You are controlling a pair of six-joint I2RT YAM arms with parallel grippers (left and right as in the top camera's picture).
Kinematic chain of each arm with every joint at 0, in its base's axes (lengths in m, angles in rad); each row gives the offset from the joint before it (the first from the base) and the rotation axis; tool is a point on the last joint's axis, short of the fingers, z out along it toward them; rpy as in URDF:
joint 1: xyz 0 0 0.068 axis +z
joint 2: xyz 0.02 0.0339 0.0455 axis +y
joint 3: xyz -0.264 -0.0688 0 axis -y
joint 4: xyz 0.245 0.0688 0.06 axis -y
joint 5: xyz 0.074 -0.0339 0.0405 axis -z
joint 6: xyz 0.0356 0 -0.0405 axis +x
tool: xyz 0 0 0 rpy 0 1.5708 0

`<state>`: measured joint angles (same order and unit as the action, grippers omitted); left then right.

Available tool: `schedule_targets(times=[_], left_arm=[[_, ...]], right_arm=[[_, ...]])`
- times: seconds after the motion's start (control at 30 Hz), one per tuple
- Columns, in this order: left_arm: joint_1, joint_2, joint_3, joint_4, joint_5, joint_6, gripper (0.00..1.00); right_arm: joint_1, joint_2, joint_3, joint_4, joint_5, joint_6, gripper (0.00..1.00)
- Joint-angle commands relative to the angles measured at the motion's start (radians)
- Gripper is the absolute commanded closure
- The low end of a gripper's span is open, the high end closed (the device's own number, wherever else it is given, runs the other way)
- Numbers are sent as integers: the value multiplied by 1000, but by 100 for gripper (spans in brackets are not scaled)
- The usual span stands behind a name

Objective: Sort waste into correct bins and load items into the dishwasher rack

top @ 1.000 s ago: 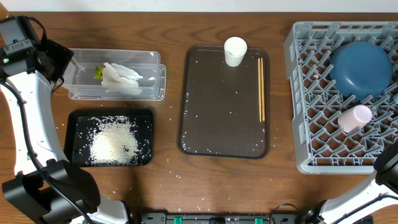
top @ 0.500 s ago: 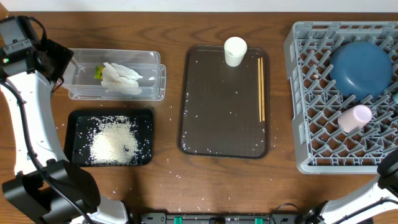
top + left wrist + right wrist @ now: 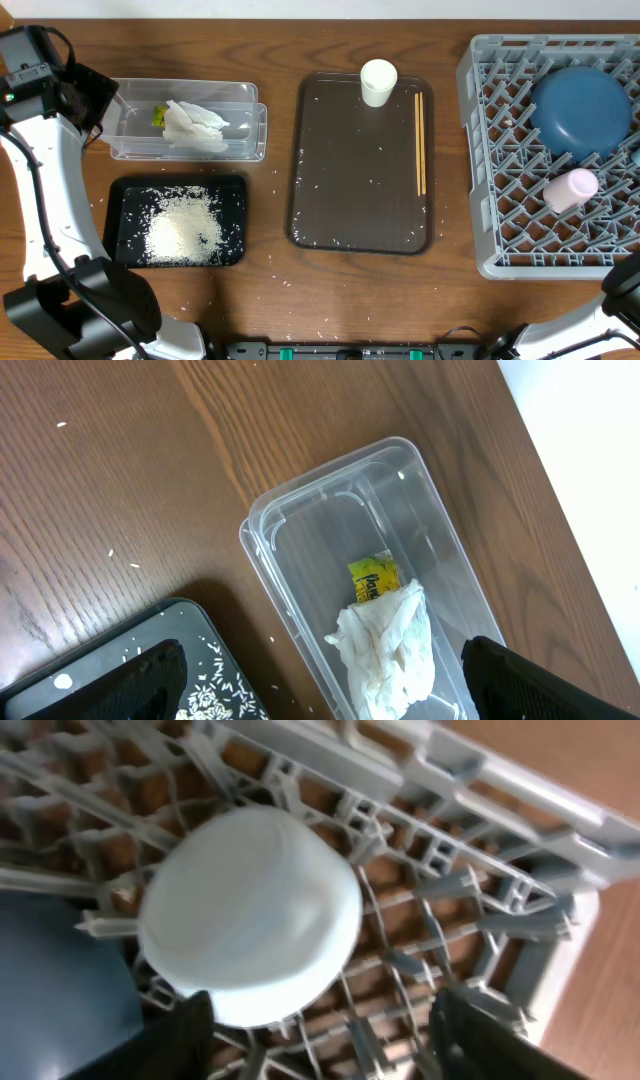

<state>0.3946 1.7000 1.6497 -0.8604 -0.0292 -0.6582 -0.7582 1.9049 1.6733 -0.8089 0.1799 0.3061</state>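
The grey dishwasher rack (image 3: pixel 500 150) holds the dark-blue dish (image 3: pixel 580 108) and the pink cup (image 3: pixel 570 188). In the right wrist view the light-blue bowl (image 3: pixel 250 910) lies upside down on the rack's grid (image 3: pixel 470 890), beside the dark-blue dish (image 3: pixel 50 990). My right gripper (image 3: pixel 320 1050) is open just below it, and the left finger (image 3: pixel 185 1040) is at the bowl's edge. The white cup (image 3: pixel 378 82) and chopsticks (image 3: pixel 420 140) lie on the brown tray (image 3: pixel 350 200). Tissue (image 3: pixel 195 125) and wrapper (image 3: pixel 158 117) lie in the clear tub (image 3: pixel 245 120). Rice (image 3: pixel 185 228) fills the black tray (image 3: pixel 120 195). My left gripper (image 3: pixel 330 695) hangs open above the tub (image 3: pixel 300 530).
Loose rice grains are scattered on the brown tray and on the wooden table (image 3: pixel 270 280) around the black tray. Only a piece of the right arm (image 3: pixel 625 290) shows at the lower right edge of the overhead view. The left arm (image 3: pixel 40 200) runs along the table's left side.
The right arm's visible part has slid toward the lower edge of the overhead view. The left arm and all objects on the table stay where they were.
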Motion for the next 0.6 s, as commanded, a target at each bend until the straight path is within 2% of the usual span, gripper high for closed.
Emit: schedule_targets(times=[0.0,0.07,0.1,0.13,0.4,0.57], left_arm=[[2,-7,5,-3,-2,-9,9],[2,-7,5,-3,-2,-9,9],[2,-7,5,-3,-2,-9,9],[2,-7,5,-2,-2,-9,9],[2,-7,5,-3,-2,-9,9],[2,-7,5,-2,-2,-9,9]], right_arm=[[-5,-5,0,50,-83,11,39],[-8,-5,0,93,-136,12,68],[-7,-5,0,119,-163,12,89],[-7,-5,0,141,-179,17,99],[14,5,-29,333,-181,34,99],[26,54,-61,364,-181,29,99]])
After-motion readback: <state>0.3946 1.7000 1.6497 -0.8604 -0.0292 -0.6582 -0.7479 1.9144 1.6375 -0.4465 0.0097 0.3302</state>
